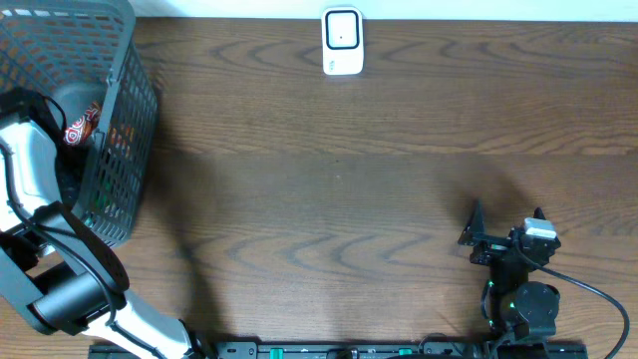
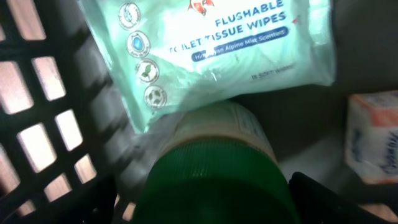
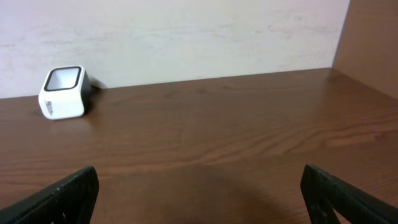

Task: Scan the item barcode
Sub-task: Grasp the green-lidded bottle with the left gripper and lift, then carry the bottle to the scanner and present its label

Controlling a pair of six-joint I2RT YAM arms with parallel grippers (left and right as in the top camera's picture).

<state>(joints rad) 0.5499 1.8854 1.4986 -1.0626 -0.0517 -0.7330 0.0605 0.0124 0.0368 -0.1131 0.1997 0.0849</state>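
Because the table (image 1: 339,170) keeps its items in the basket (image 1: 130,120), the left gripper (image 1: 72,118) reaches down inside it, jaws spread wide over a green-capped bottle (image 2: 214,180), the likely item to scan; no grip shows. Well right of the basket, the right gripper (image 3: 199,193) is raised, fingers apart and empty, probably on standby. The left wrist view shows the basket's contents: wipes (image 2: 211,56) beneath the bottle, a box (image 2: 373,143) beside it. From overhead a red-and-white item in the basket shows beside the arm. The scanner (image 1: 342,42) stands well right of the basket, window tilted upward, presumably to read a barcode held above.
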